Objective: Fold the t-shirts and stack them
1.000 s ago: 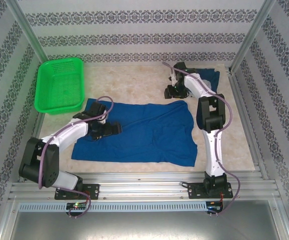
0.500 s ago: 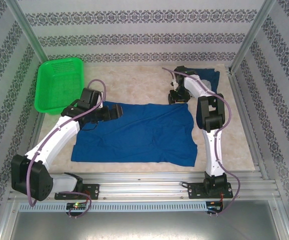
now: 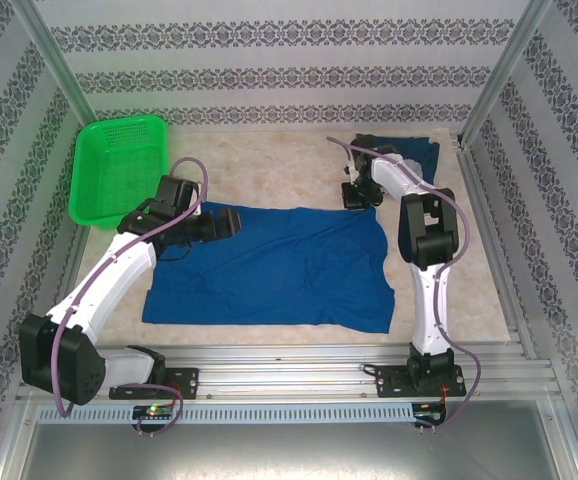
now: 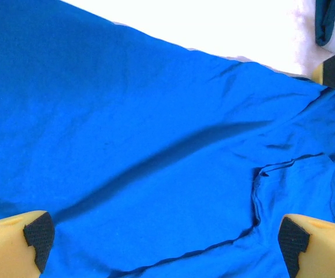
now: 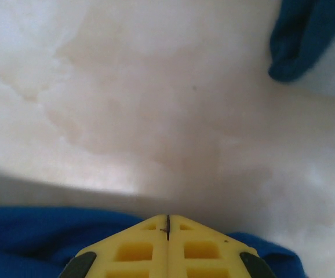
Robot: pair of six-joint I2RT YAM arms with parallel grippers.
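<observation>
One royal-blue t-shirt [image 3: 269,265] lies spread flat mid-table, plain side up; the left wrist view shows its cloth [image 4: 156,116] with a folded seam. My left gripper [image 3: 227,222] hovers open over the shirt's far left part, its fingers [image 4: 163,237] wide apart with nothing between them. At the shirt's far right corner my right gripper [image 3: 359,197] is shut, tips [image 5: 167,219] pressed together over bare table with blue cloth just behind and under them. Whether cloth is pinched I cannot tell. A second t-shirt [image 3: 424,155] lies folded at the back right [image 5: 306,40].
A green mesh basket [image 3: 119,170] stands at the back left corner. Patterned walls and metal posts close in the table on three sides. Bare marbled tabletop [image 3: 269,170] stretches behind the spread shirt.
The left arm swung from the shirt's left middle up to its far left edge, staying open. The right gripper slid to the shirt's far right corner and shut.
</observation>
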